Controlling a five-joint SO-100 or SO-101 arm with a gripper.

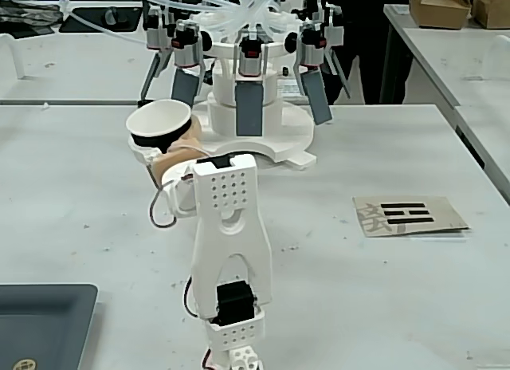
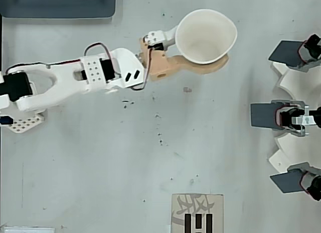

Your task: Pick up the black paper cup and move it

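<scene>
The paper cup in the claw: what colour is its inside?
White inside the paper cup, clearest in the overhead view.

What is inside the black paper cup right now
Nothing shows inside the black paper cup: the overhead view looks straight in at a bare white wall and bottom. The table right beneath the cup, held in the gripper, is hidden by it.

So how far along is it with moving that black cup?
Done: the claw is shut on the black paper cup, which looks lifted off the table in the fixed view. In hand: carrying it, upright and slightly squeezed out of round. Left: setting it down and letting go.
</scene>
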